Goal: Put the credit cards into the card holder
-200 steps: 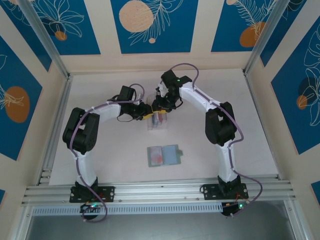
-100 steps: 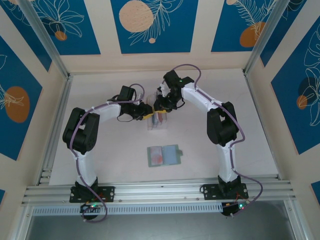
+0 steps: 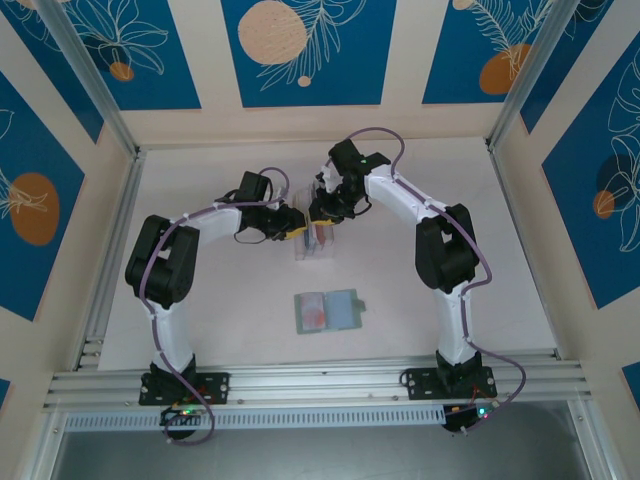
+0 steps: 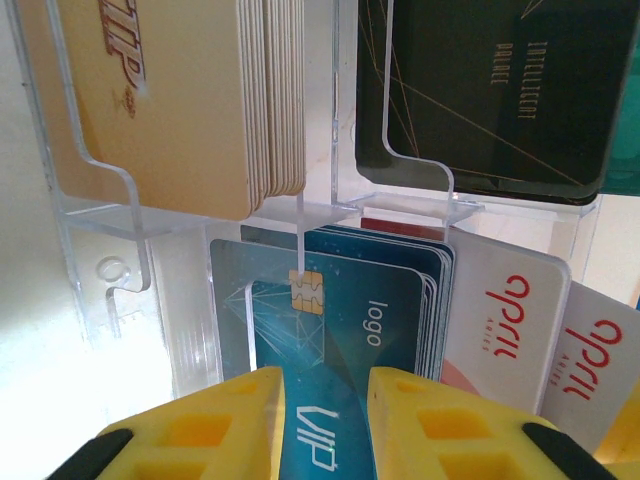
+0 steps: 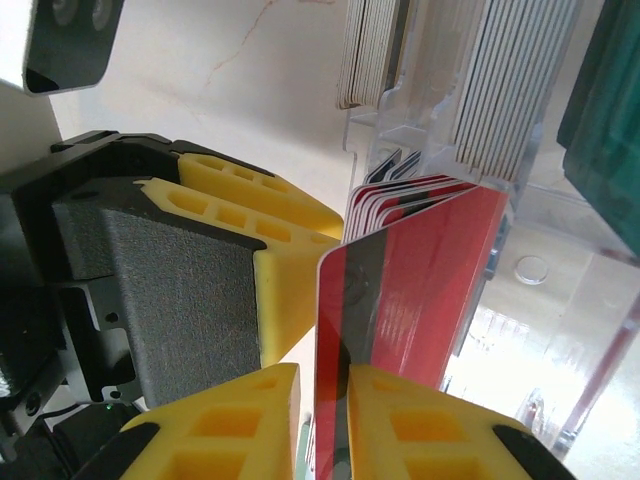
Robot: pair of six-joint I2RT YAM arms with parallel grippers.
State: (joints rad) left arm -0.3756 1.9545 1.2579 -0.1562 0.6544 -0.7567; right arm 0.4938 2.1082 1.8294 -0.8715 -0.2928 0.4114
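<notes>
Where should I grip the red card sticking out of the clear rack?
Pinch the free protruding edge of the red card across its two flat faces, coming in along its plane from the rack's open side. The card stands on edge, with its far end tucked into the clear rack beside other cards. The right end effector straddles that edge.

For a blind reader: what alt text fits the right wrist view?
A red card with a black stripe stands on edge between the yellow fingers of the right gripper, at a clear rack packed with cards. The left gripper sits close at left.
</notes>
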